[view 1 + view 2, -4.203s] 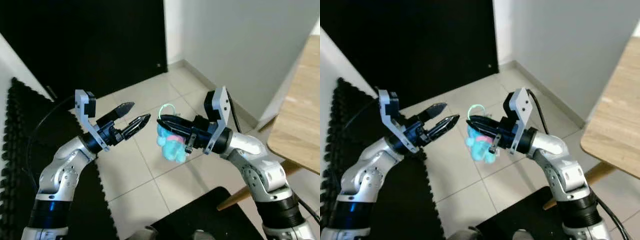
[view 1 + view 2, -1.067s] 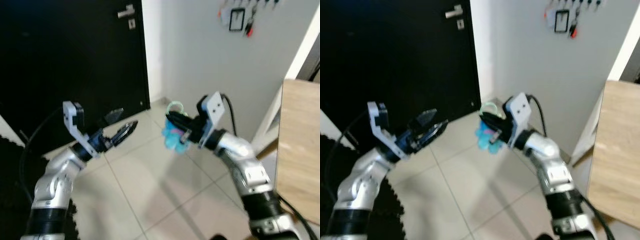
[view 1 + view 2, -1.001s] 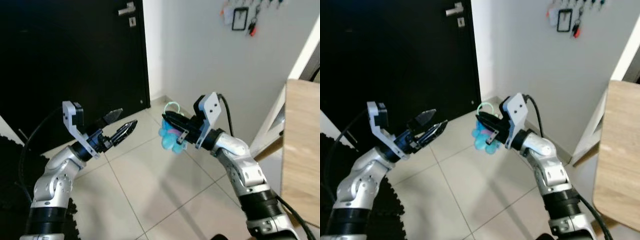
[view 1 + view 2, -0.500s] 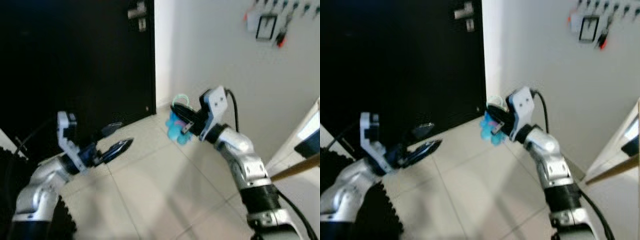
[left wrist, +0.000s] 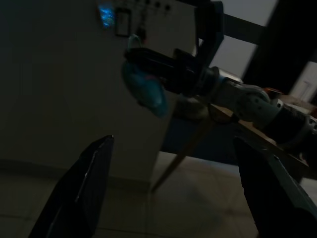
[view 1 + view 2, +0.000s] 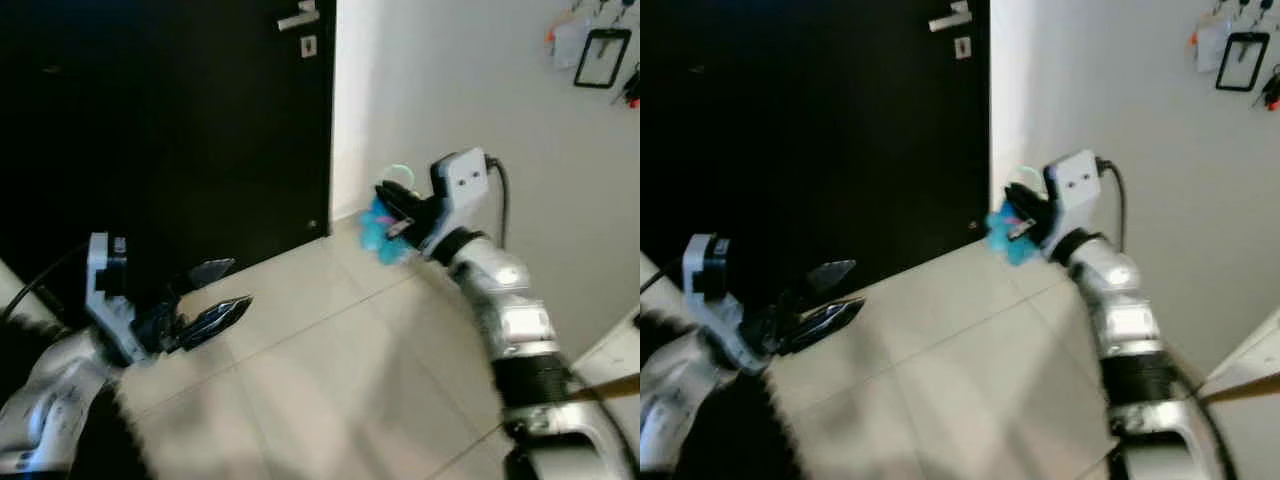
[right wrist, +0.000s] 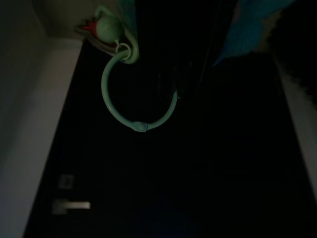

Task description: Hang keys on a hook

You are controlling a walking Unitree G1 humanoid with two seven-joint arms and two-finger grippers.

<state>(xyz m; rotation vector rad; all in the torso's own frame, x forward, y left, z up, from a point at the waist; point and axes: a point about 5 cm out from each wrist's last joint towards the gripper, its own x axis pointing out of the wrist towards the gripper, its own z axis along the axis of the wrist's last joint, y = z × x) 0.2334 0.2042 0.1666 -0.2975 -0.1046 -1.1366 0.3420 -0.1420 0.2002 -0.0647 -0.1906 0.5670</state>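
While the head camera blurred, the right pincer [image 6: 392, 203] was raised out in front of the pale wall [image 6: 470, 90], its fingers pinching a keychain [image 6: 378, 233] with a fluffy blue charm and a mint-green ring [image 7: 136, 101]. The keychain hung in mid-air just beside the black door's [image 6: 170, 130] edge, where door met wall. High on the wall, well apart from the keychain, a hook rack [image 6: 600, 40] carried a black-framed tag and other small items at the upper right corner of the eye views. The left pincer [image 6: 215, 300] was low on the robot's left, its fingers spread and holding nothing, over the beige tiled floor [image 6: 330, 370]. Open floor lay between the two arms. A wooden desk leg [image 6: 610, 385] showed at the lower right.
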